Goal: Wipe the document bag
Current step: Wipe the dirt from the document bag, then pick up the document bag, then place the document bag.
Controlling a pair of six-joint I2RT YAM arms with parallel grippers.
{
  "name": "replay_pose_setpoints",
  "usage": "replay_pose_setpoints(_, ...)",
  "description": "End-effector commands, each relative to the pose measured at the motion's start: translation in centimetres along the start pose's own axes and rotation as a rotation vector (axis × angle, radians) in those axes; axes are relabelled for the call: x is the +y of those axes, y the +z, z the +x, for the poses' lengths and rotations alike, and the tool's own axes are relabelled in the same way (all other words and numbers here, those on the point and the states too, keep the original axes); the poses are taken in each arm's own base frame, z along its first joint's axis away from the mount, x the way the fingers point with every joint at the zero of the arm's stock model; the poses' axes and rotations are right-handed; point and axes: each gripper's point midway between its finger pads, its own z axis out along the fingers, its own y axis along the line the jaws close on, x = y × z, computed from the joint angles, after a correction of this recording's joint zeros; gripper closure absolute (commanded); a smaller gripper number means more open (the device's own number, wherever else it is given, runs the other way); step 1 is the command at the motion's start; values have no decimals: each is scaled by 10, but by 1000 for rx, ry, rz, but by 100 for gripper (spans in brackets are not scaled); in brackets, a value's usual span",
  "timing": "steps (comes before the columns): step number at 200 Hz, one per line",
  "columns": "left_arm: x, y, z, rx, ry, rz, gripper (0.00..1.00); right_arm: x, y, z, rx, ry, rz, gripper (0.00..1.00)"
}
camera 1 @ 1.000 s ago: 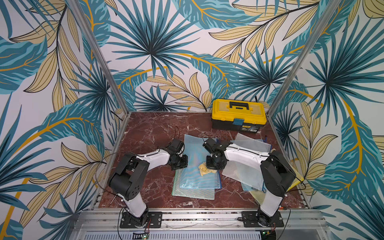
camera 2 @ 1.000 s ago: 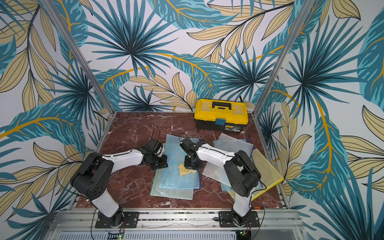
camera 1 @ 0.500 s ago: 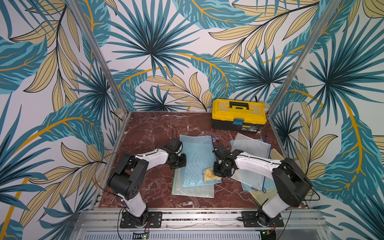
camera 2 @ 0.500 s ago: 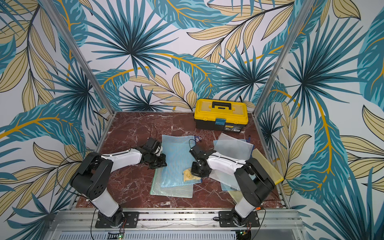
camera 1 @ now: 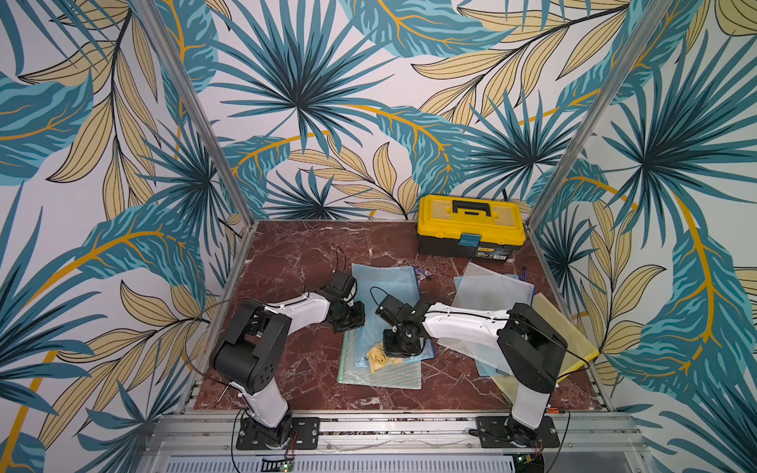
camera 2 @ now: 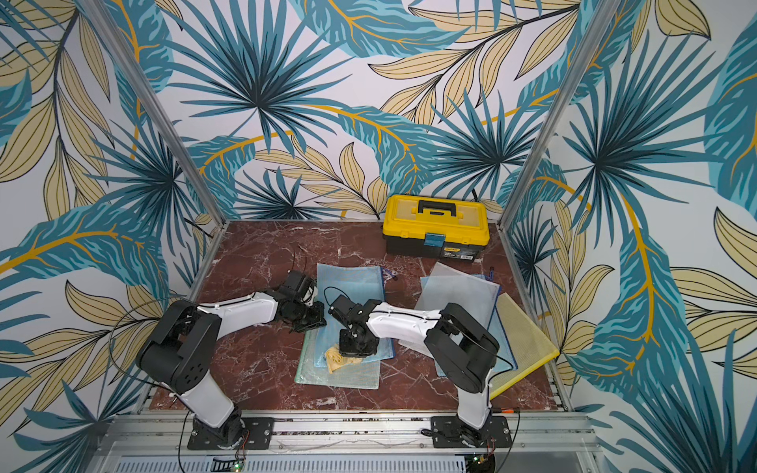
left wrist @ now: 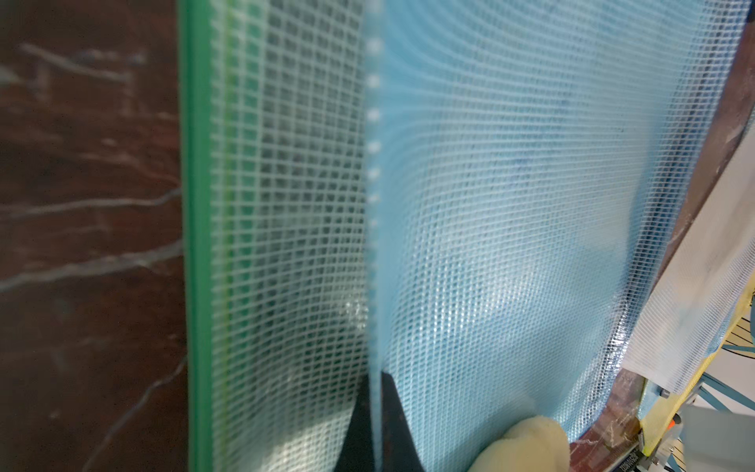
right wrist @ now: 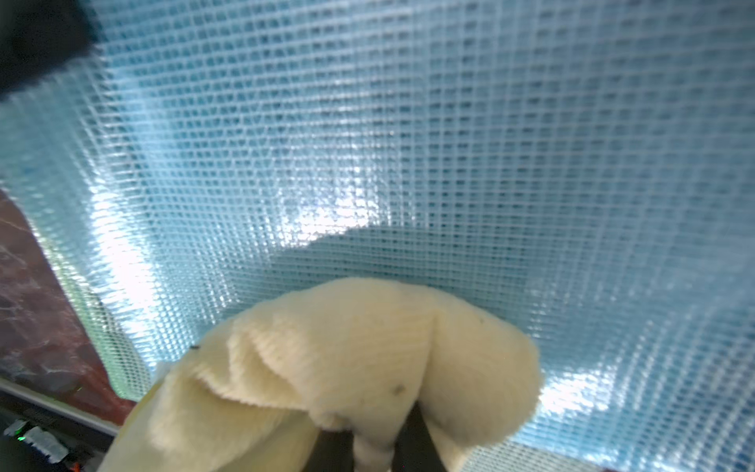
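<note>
The document bag [camera 1: 381, 286] [camera 2: 352, 282] is a blue mesh pouch lying in the middle of the table on a green mesh bag [camera 1: 381, 374]. My left gripper [camera 1: 348, 323] [camera 2: 305, 323] is at its left edge. In the left wrist view this gripper [left wrist: 376, 408] is shut on the blue bag's [left wrist: 510, 204] edge strip. My right gripper [camera 1: 399, 348] [camera 2: 356, 348] is shut on a cream cloth [camera 1: 379, 357] [camera 2: 338, 359] and presses it on the bag's near end. In the right wrist view the cloth [right wrist: 347, 359] bunches over the right gripper [right wrist: 374, 449] against the blue mesh [right wrist: 408, 143].
A yellow toolbox [camera 1: 471, 225] stands at the back right. A stack of pale mesh bags [camera 1: 491, 290] lies on the right over a yellow bag [camera 1: 561, 327], under my right arm. The green bag's edge [left wrist: 196, 245] borders bare red marble tabletop [camera 1: 295, 262].
My right gripper has dragged the cloth across the blue bag toward the front and then to the left. The left gripper has stayed at the bag's edge.
</note>
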Motion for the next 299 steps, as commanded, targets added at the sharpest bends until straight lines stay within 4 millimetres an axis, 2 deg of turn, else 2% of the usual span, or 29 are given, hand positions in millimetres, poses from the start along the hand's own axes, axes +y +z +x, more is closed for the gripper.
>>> replay_pose_setpoints(1,-1,-10,-1,-30,28,9,100,-61,4,19,39,86,136,100)
replay_pose_setpoints(16,-2,-12,-3,-37,35,12,100,-93,-7,29,26,120,173,100)
replay_pose_setpoints(26,-5,-15,-5,-46,42,19,100,-121,-16,29,9,173,206,100)
replay_pose_setpoints(39,-13,-22,-8,-61,66,42,100,-137,-33,28,-27,169,236,100)
replay_pose_setpoints(52,-28,-34,-11,-79,108,86,100,-127,-56,17,-88,125,204,100)
replay_pose_setpoints(67,-48,-55,-14,-104,164,132,100,-99,-89,-1,-184,81,89,100)
replay_pose_setpoints(78,-65,-72,-13,-117,224,159,100,-77,-123,-17,-283,53,-5,100)
replay_pose_setpoints(87,-84,-88,-9,-120,292,197,100,-68,-156,-28,-377,46,-51,100)
replay_pose_setpoints(100,-115,-110,2,-105,394,294,100,-70,-202,-41,-533,58,-61,100)
replay_pose_setpoints(115,-153,-136,17,-65,498,446,100,-91,-256,-47,-735,114,-34,100)
replay_pose_setpoints(134,-190,-162,33,-3,585,592,100,-121,-315,-40,-950,208,-40,100)
replay_pose_setpoints(152,-222,-180,42,46,663,699,100,-148,-355,-24,-1088,286,-49,100)
replay_pose_setpoints(170,-255,-191,46,58,741,767,100,-172,-379,-8,-1180,342,-53,100)
replay_pose_setpoints(193,-303,-198,54,84,844,858,100,-191,-395,7,-1236,365,-48,100)
replay_pose_setpoints(201,-320,-197,57,93,882,887,100,-194,-398,10,-1239,367,-40,100)
replay_pose_setpoints(229,-371,-172,61,146,969,975,100,-198,-409,16,-1260,359,-50,100)
replay_pose_setpoints(241,-385,-156,60,163,998,1002,100,-199,-415,19,-1281,351,-61,100)
replay_pose_setpoints(252,-393,-130,60,160,1001,971,100,-201,-419,20,-1291,345,-53,100)
replay_pose_setpoints(264,-393,-101,60,179,976,929,100,-202,-420,21,-1284,332,-34,100)
replay_pose_setpoints(274,-386,-72,54,186,930,860,85,-200,-418,20,-1267,315,-21,100)
replay_pose_setpoints(285,-371,-36,42,171,862,748,79,-196,-414,18,-1244,291,-6,100)
replay_pose_setpoints(299,-348,3,26,154,779,618,52,-190,-405,13,-1212,266,8,100)
